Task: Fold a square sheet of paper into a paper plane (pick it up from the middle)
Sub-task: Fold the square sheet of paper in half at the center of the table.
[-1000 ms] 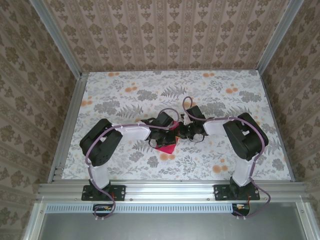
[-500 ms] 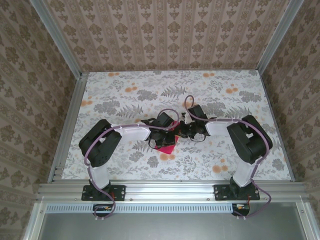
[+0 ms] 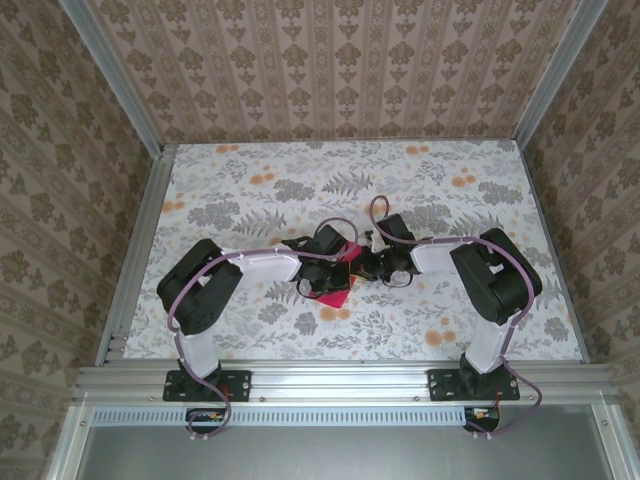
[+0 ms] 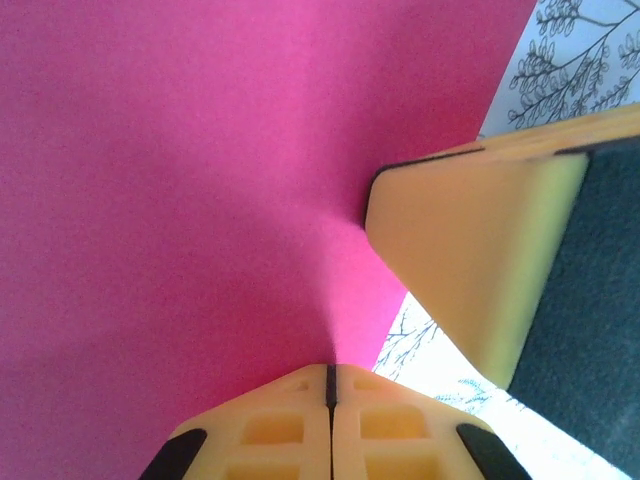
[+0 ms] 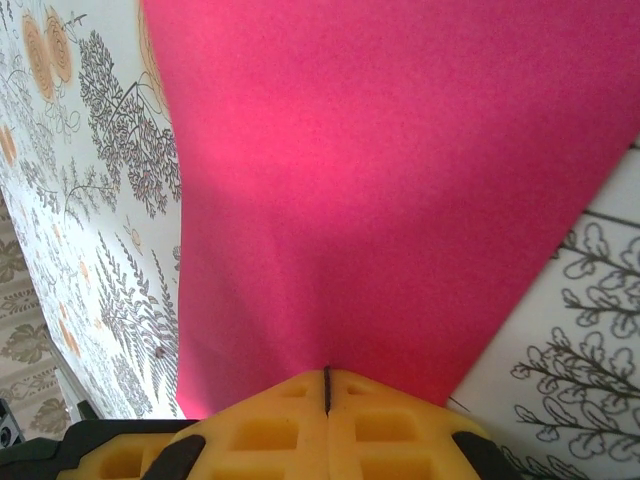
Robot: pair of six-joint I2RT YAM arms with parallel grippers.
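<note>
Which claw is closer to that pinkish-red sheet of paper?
Neither; it's a tie. The left gripper is shut on the thin magenta-red paper sheet from its left side, the right gripper shut on it from the right.

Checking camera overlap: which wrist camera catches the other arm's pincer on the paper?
The left wrist camera: beside the shut left pincer, the right pincer's yellow fingers pinch the magenta sheet.

Magenta paper (image 4: 200,180) — lifted, bowed
</note>
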